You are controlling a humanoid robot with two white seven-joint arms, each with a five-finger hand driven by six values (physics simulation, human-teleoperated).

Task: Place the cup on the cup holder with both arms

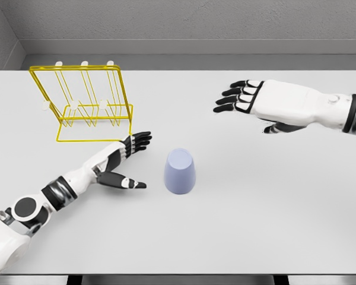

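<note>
A pale lavender cup stands upside down near the middle of the white table. The yellow wire cup holder, with white-tipped pegs, stands at the back left. My left hand lies low just left of the cup, fingers spread and thumb pointing toward it, a short gap away and holding nothing. My right hand hovers above the table at the right rear, palm down, fingers stretched out flat, well clear of the cup.
Grey walls close the scene behind the table and at the left. The table's front edge runs along the bottom of the view.
</note>
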